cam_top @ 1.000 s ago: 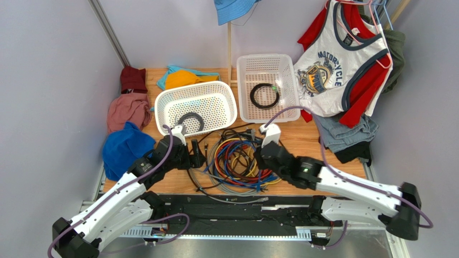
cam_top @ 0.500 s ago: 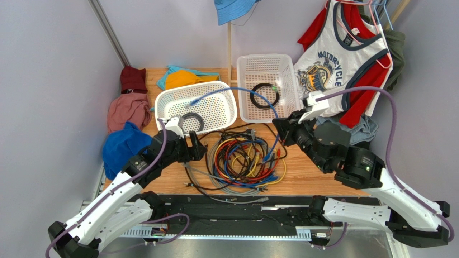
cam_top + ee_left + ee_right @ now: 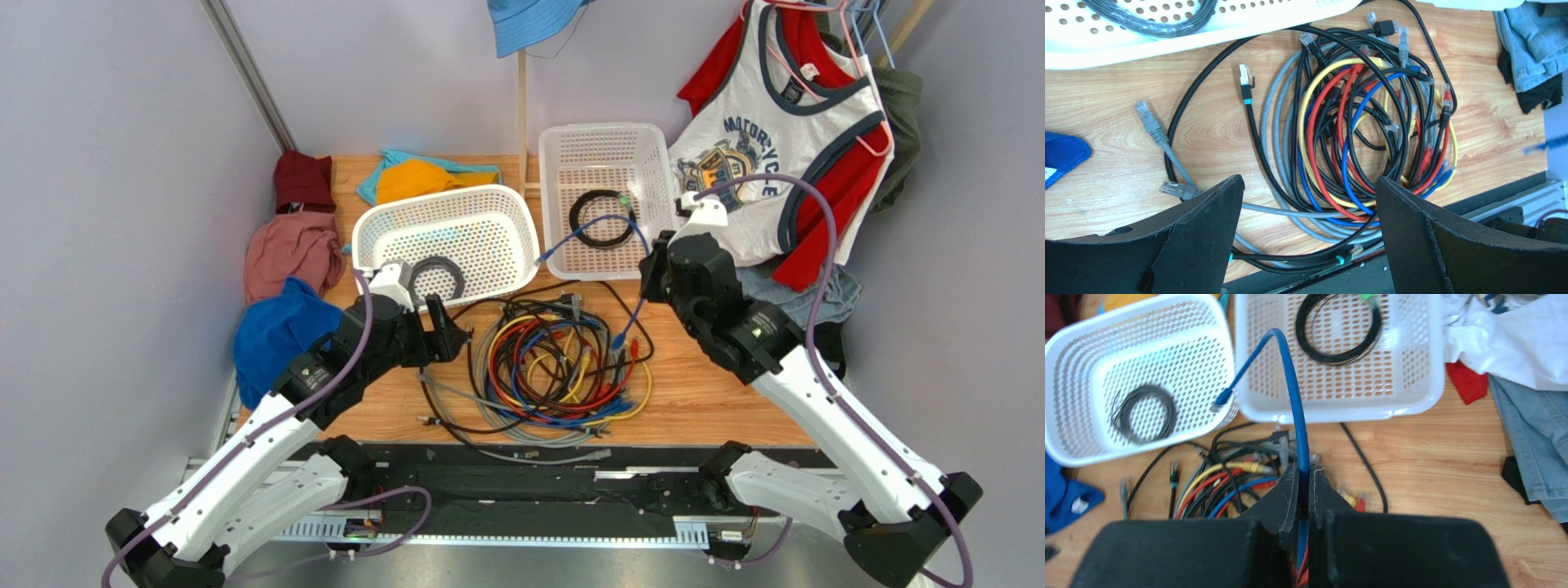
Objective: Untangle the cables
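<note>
Cables piled on wooden table, grey walls, left gripper spread, right gripper pinching blue cable

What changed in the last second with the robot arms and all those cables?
The right gripper, shut on a thin blue cable, rose from the tangled pile of coloured cables and swung back toward the right-hand white plastic basket, drawing that cable up with it. The open left gripper rose a little. That basket, the other white basket and the heaped clothes stayed put.
</note>
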